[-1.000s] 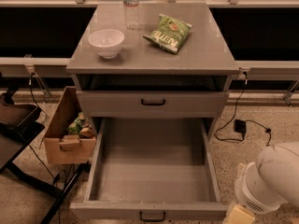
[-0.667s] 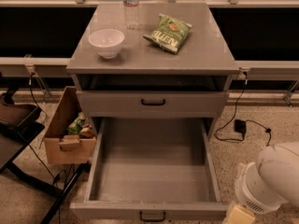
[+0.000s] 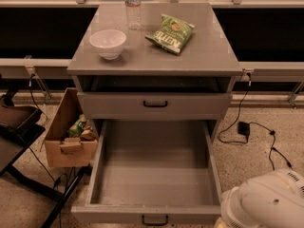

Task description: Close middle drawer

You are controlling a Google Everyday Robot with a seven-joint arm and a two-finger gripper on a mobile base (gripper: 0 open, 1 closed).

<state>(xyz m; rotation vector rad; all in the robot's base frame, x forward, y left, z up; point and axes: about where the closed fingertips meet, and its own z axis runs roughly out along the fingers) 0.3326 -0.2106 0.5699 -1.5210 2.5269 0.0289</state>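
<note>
The middle drawer [image 3: 155, 175] is pulled far out toward me. Its deep grey tray is bare, and its flat front [image 3: 114, 214] with a small black bar handle [image 3: 155, 220] lies at the bottom edge of the view. Above it, another drawer front [image 3: 199, 106] with a black handle sits nearly flush, with a dark gap over it. My gripper is not in view. Only a white rounded part of my arm [image 3: 268, 201] shows at the bottom right, just right of the open drawer's front corner.
On the cabinet top [image 3: 209, 56] stand a white bowl [image 3: 108, 42], a clear water bottle [image 3: 133, 6] and a green chip bag [image 3: 171, 33]. A cardboard box [image 3: 66, 137] with items stands left of the cabinet. Black cables and a plug [image 3: 244, 127] lie on the floor to the right. A dark chair [image 3: 16, 127] is at the left.
</note>
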